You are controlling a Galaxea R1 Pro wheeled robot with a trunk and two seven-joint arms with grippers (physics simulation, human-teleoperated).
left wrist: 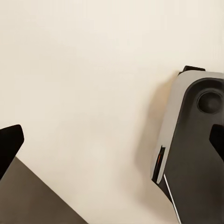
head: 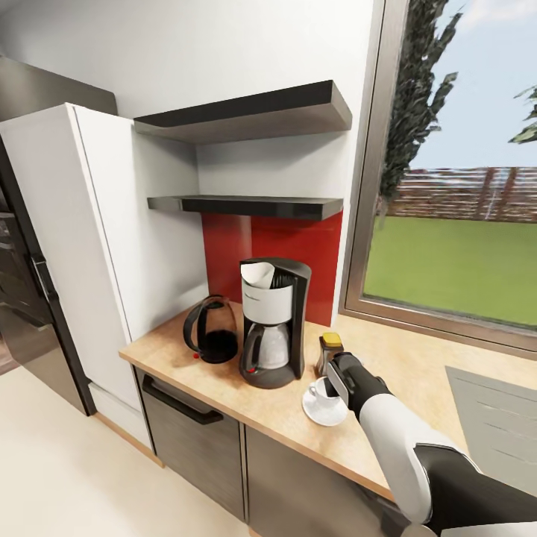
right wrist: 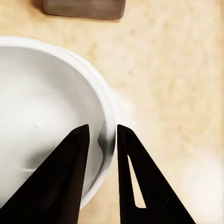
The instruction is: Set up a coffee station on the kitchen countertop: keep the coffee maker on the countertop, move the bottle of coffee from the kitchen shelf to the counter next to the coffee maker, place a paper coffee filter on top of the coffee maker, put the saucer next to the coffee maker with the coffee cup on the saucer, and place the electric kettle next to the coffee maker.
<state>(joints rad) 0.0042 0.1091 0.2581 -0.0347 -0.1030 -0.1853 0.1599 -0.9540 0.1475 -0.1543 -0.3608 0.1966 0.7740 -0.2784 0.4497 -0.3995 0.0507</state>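
Now | our right gripper [right wrist: 101, 140] pinches the white ceramic coffee cup [head: 324, 389] rim, seating it on the white round saucer [head: 319, 412] right of the black-and-white coffee maker [head: 271, 322] | left fingers: cannot tell

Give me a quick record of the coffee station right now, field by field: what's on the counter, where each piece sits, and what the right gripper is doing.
coffee maker: upright on the countertop, white paper filter in its top
electric kettle: on the counter, on the coffee maker's left in the head view
bottle of coffee: on the counter, on the maker's other side
saucer: in front of the bottle
coffee cup: sits on the saucer
right gripper: fingers straddle the cup's rim, one inside, one outside
left gripper: open over the floor
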